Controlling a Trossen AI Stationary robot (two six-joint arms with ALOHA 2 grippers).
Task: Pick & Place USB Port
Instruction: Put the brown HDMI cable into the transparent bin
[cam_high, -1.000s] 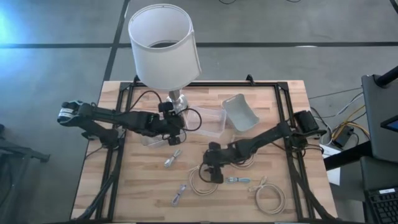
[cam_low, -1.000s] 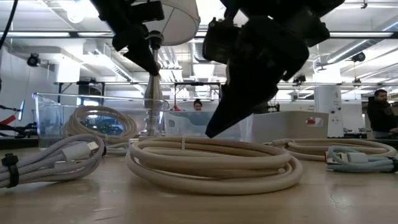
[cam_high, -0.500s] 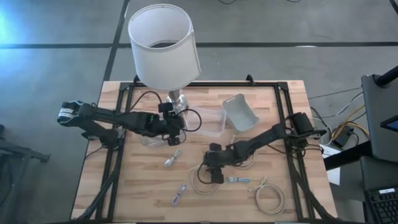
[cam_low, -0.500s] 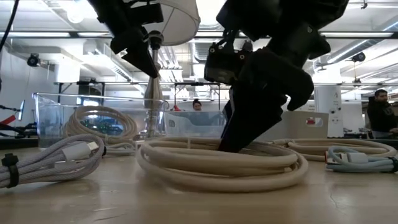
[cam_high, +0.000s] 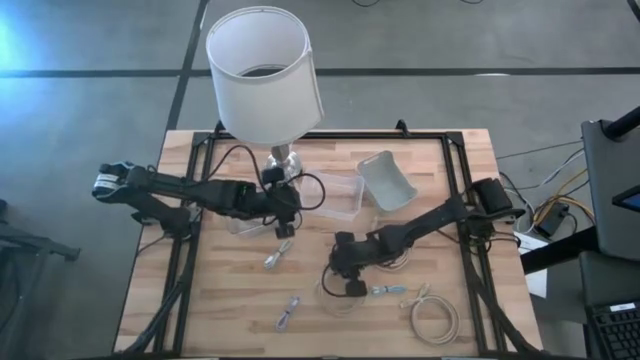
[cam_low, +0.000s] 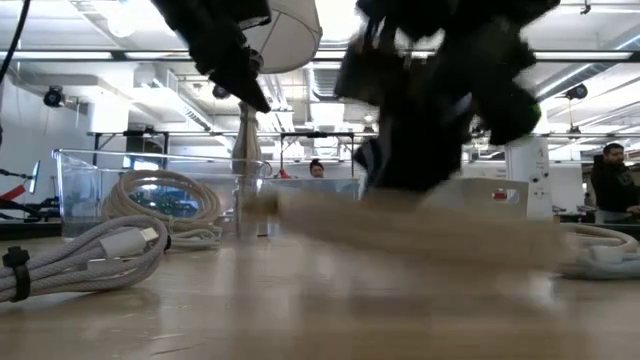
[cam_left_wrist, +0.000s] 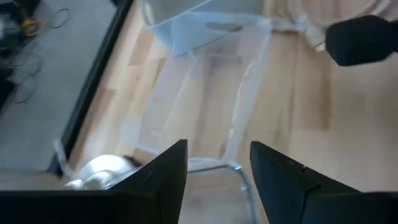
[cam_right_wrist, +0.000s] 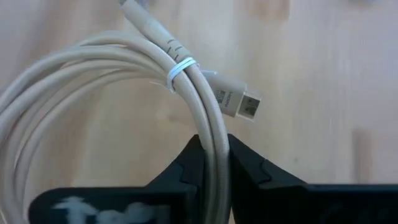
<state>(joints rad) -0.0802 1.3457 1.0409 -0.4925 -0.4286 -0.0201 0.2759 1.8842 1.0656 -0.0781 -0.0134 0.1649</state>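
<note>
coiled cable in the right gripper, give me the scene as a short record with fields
held item: coiled cable, beige, bound with a white tie
right gripper: shut on the coiled cable, near the table's middle
cable state: blurred in the low view, seems off the table
left gripper: open, empty, above the clear bin
lamp: at the far edge
other cables: one coil at the near right, small bundles near the middle

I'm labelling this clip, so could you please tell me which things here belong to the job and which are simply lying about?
In the job:
- beige coiled USB cable, clamped in the right end effector
- clear plastic bin, the likely drop spot
- left end effector, open near the lamp base

Lying about:
- lamp
- grey tray
- other cable bundles
</note>
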